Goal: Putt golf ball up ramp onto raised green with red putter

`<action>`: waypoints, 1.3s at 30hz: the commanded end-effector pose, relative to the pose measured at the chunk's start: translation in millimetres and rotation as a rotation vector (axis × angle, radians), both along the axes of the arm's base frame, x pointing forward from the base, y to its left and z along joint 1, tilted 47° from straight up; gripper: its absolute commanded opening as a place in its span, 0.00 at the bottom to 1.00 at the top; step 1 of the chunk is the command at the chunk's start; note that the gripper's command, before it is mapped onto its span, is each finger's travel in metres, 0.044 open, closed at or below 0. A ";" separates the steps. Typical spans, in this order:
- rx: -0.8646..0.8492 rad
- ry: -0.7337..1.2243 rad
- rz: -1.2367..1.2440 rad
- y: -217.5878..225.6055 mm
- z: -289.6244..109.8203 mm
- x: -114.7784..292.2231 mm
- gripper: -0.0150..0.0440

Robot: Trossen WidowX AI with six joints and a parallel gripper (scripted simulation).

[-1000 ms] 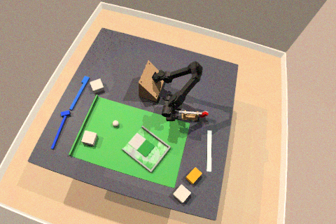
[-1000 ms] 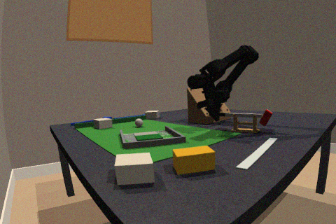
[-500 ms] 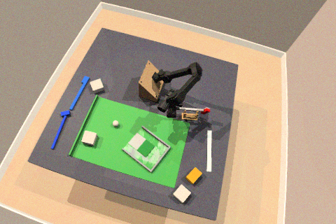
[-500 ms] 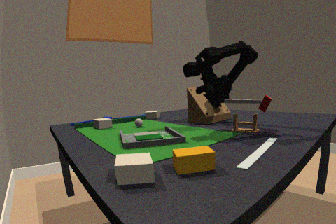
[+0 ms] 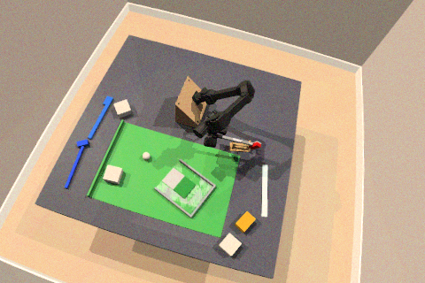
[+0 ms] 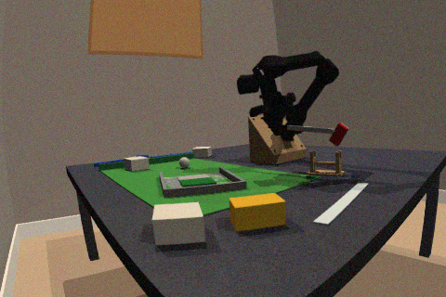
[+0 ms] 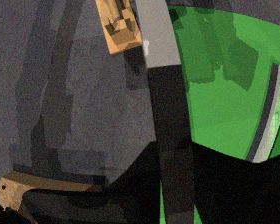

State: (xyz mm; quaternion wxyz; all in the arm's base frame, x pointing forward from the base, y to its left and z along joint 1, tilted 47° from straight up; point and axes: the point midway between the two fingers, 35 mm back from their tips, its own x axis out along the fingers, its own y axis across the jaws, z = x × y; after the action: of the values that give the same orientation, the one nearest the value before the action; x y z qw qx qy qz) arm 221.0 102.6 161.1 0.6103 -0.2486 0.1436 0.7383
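On the surface (image 6: 288, 260) the mat (image 5: 133, 195) carries the ball (image 5: 146, 156) and the walled green (image 5: 185, 187). The putter (image 6: 321, 129) hangs above the rack (image 6: 326, 163), apparently clear of it, in the end effector (image 6: 284, 131).

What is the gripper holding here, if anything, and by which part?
The gripper is shut on the red putter, gripping the dark handle end of its shaft, opposite the red head. The putter is raised above its wooden stand.
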 end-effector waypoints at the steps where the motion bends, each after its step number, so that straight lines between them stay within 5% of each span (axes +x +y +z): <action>1: -0.053 0.107 -0.105 -19.0 -15.3 14.4 0.25; 19: -0.228 0.705 -0.616 -114.6 -93.6 45.7 0.25; 39: -0.325 1.328 -1.146 -211.4 -183.5 23.4 0.25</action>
State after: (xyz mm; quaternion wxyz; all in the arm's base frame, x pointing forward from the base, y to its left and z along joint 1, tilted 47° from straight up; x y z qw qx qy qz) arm 249.4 -94.9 -9.7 0.6448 0.2230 0.6554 0.3239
